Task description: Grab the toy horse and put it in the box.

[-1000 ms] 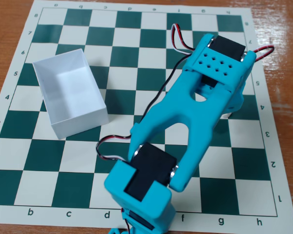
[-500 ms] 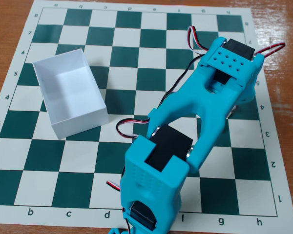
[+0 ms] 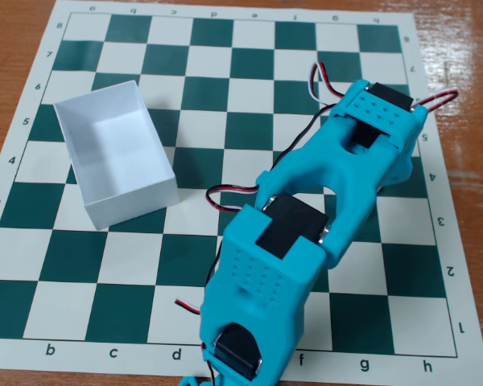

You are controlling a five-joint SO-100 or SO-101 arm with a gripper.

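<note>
Looking down on the scene, you get one fixed view; notes below.

Arm: your turquoise arm [image 3: 306, 217] comes in from 6 o'clock at the frame's bottom edge and reaches up toward 1 o'clock, lying low over the board. Black servo blocks show at the joints; red/black/white wires loop off both sides of it.

End effector: hidden under the wrist housing near the 2 o'clock part of the board. You can't tell if the fingers are spread, pressed together or pinching anything; no fingertip shows.

Toy horse: not visible to you anywhere in this view. Arm covers the squares around files f–h, ranks 4–6, so whatever sits there is blocked.

Box [image 3: 137, 197]: white, open-topped, sits on the board at approx 10 o'clock from frame centre, slightly skewed vs. the squares. Interior looks bare white. Well apart from the arm, w/ board squares between them.

Chessboard mat [image 3: 80, 281]: green/cream printed sheet, letters a–h along the 6 o'clock edge, numbers up both sides. Lies flat.

Worktop [image 3: 8, 48]: brown wood grain, showing at the 9 o'clock and 3 o'clock margins around the mat.
</note>
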